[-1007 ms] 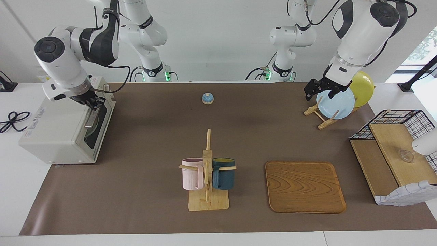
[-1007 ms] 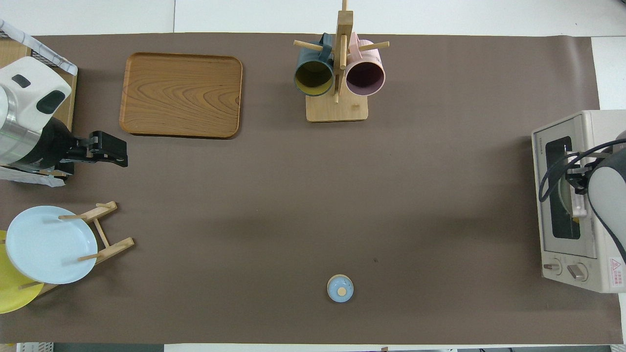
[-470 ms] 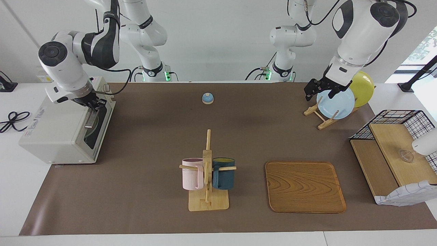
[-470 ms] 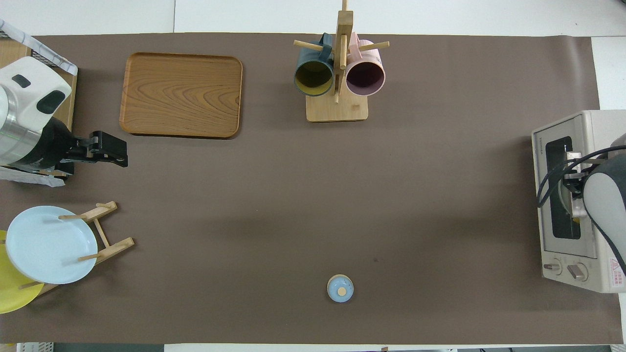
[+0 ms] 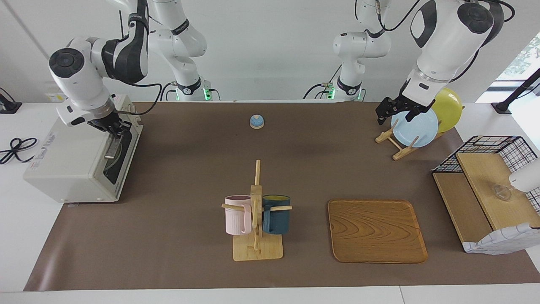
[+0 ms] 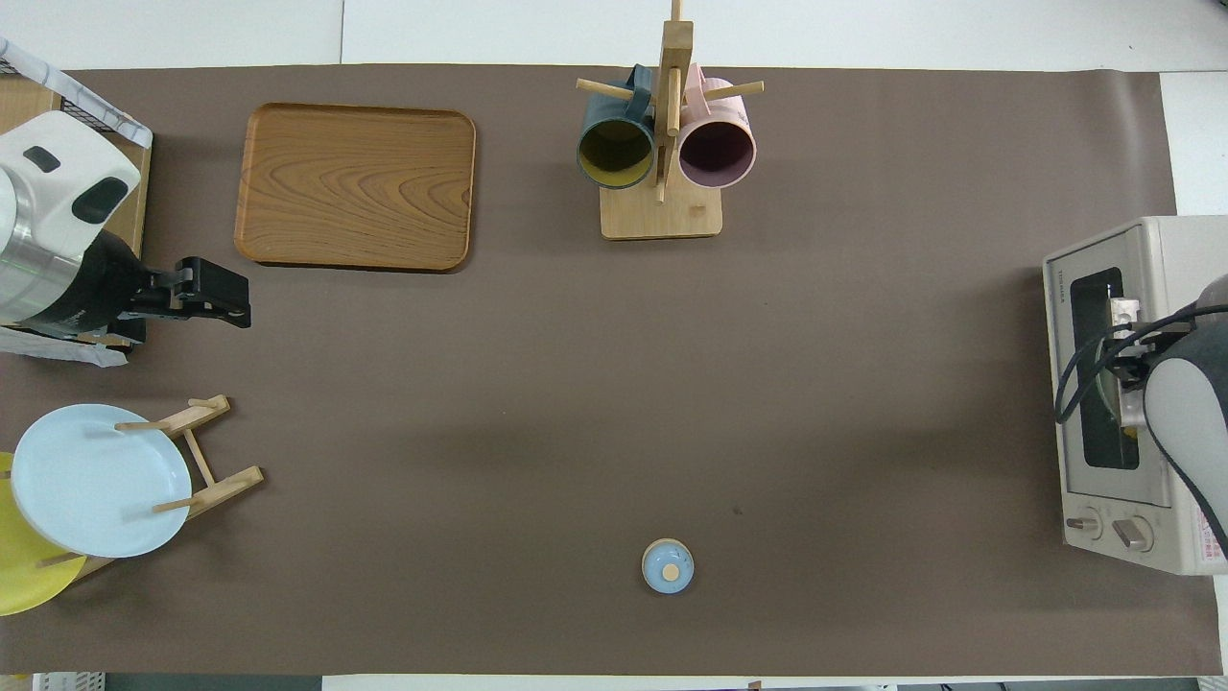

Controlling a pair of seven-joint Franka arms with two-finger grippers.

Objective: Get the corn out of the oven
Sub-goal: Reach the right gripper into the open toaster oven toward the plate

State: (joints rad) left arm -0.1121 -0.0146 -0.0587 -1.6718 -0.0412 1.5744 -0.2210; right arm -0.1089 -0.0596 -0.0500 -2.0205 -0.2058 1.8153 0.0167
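The off-white oven (image 5: 71, 164) stands at the right arm's end of the table, and its dark glass door (image 6: 1094, 288) is closed. My right gripper (image 5: 117, 130) is shut at the metal bar handle (image 5: 110, 148) on the door, toward the handle's end nearer the robots. Whether it grips the bar I cannot tell. Of the corn, only a small yellow patch (image 6: 1130, 433) shows behind the glass. My left gripper (image 5: 386, 113) waits open and empty in the air between the plate rack (image 5: 396, 145) and the wooden tray.
A mug tree (image 5: 256, 211) with a pink and a dark blue mug stands mid-table, with a wooden tray (image 5: 376, 230) beside it. A small blue bell (image 5: 256, 121) lies near the robots. A wire basket with wooden shelves (image 5: 485, 185) sits at the left arm's end.
The right arm's wrist has swung slightly toward the robots while its gripper stays at the oven handle. The door is still closed. The left arm has not moved.
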